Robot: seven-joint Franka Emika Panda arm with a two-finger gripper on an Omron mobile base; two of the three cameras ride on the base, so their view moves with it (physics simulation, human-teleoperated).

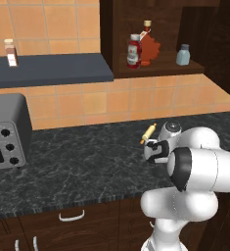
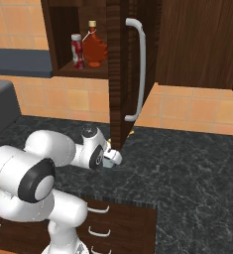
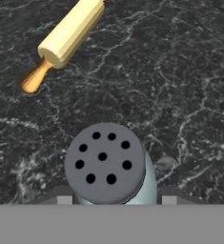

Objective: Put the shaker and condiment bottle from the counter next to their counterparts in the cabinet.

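Grey-capped shakers [image 3: 106, 167]: two.

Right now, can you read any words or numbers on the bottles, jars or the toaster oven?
None can be read.
Small red ketchup-style bottle in the dark brown wall cabinet: pale label band, too blurred.
Flat maple-leaf-shaped red-orange bottle: tag too small.
Jars on the blue-grey wall shelf: labels blurred.
Grey toaster oven: knobs unmarked.

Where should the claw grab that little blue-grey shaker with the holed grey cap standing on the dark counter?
Probably around the small pale blue-grey translucent shaker's round body just below the cap, coming straight down from above. It stands upright on the dark speckled counter, so its sides are free all round. The claw already straddles it there, a fingertip on either side. The wooden rolling pin lies well apart.
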